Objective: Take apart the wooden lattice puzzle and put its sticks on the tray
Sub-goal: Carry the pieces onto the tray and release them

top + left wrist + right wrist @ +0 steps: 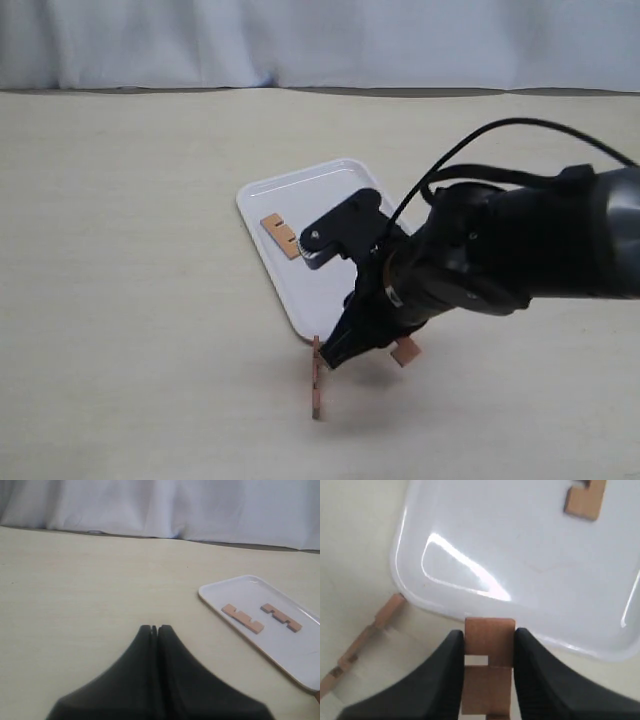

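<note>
Tabletop (120,300) lies nearest, and low in the centre of the exterior frame a loose stick (317,378) sits on it, seemingly on edge, just off the near corner of the tray (320,195). Just behind, right of centre, the right gripper (489,632) is clamped on a held stick (492,640), fingers (445,675) pressed against its two sides, just beside the tray's rim. Farther back the tray holds a third stick (242,618) and a fourth stick (281,617), flat and apart; the arm hides one from the exterior camera. The lattice puzzle is fully apart, so I judge the job about half done: the held and loose sticks are left to place. The left gripper (155,628) is closed on nothing, apart from the tray.
</note>
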`<control>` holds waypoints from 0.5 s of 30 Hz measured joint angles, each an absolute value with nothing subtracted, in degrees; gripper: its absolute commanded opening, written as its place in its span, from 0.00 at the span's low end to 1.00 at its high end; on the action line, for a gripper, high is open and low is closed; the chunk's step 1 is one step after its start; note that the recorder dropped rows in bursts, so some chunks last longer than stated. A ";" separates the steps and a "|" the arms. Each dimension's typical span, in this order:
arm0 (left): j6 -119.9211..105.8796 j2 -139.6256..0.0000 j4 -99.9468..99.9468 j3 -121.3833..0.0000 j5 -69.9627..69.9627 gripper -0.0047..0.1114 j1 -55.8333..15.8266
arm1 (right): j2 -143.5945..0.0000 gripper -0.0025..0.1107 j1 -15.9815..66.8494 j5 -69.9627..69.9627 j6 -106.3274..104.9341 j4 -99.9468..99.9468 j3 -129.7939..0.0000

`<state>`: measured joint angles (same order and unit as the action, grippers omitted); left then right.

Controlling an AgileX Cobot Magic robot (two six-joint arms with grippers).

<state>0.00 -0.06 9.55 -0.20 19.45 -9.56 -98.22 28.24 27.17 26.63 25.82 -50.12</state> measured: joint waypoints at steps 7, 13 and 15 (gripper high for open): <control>0.00 -0.06 9.55 -0.20 19.45 0.04 -9.56 | -98.62 0.06 28.15 27.45 28.80 30.72 -59.56; 0.00 -0.06 9.55 -0.20 19.45 0.04 -9.56 | -107.05 0.06 26.17 25.90 35.10 35.19 -68.77; 0.00 -0.06 9.55 -0.20 19.45 0.04 -9.56 | -110.62 0.06 25.36 25.31 36.22 35.63 -71.12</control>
